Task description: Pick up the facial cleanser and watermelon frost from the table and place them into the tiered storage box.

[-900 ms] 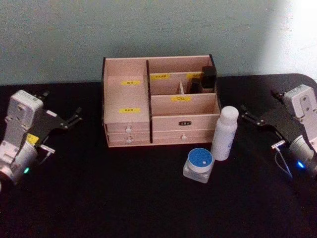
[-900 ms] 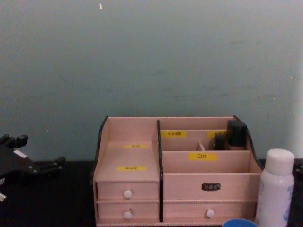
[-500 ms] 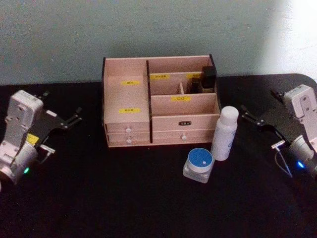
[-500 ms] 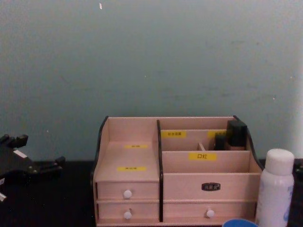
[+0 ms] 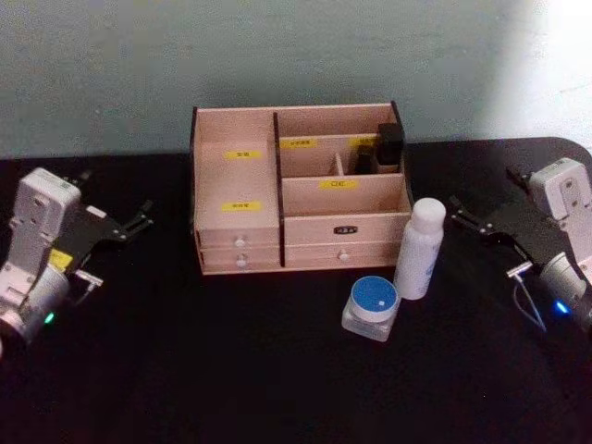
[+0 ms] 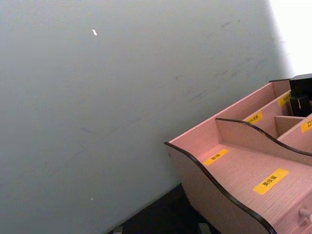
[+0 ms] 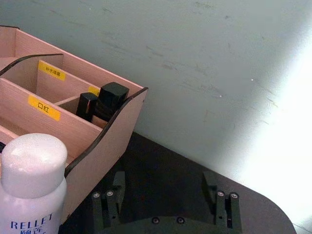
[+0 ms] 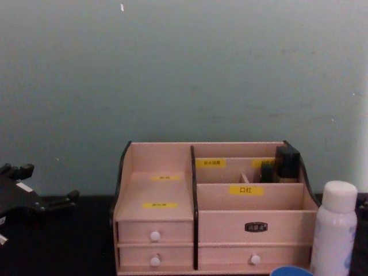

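The tiered storage box (image 5: 236, 185) stands at the middle back of the black table, drawers facing me. Just off its front right corner stands a white bottle with a rounded cap (image 5: 421, 250), apparently the facial cleanser; in the right wrist view it (image 7: 31, 195) reads RELLET. A squat clear jar with a blue lid (image 5: 372, 307), apparently the watermelon frost, sits just in front of and left of the bottle. My left gripper (image 5: 146, 215) hovers open left of the box. Right of the bottle my right gripper (image 5: 460, 215) hovers open, its fingers (image 7: 109, 202) spread wide and holding nothing.
Dark bottles (image 5: 388, 146) fill the box's back right compartment (image 7: 105, 97). A plain grey-green wall (image 8: 184, 69) rises right behind the table. The black tabletop (image 5: 231, 370) stretches in front of the box.
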Available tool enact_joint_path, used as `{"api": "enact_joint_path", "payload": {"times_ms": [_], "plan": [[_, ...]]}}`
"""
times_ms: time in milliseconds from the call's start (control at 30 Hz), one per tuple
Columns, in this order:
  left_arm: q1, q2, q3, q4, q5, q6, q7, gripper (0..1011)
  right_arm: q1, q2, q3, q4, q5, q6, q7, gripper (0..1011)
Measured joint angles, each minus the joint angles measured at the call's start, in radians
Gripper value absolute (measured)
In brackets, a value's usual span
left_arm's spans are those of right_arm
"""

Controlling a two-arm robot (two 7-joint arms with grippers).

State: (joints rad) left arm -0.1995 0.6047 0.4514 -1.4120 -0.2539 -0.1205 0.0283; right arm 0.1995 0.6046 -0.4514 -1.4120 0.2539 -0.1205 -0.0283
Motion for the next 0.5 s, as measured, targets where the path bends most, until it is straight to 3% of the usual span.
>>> {"api": "enact_joint_path", "payload": {"times_ms": [500], "plan": [[0.0,0.0,0.0,0.0,0.0,0.0,0.0,1001,0.0,0.0,0.0,0.0,0.0,0.0,0.0,1002]]}}
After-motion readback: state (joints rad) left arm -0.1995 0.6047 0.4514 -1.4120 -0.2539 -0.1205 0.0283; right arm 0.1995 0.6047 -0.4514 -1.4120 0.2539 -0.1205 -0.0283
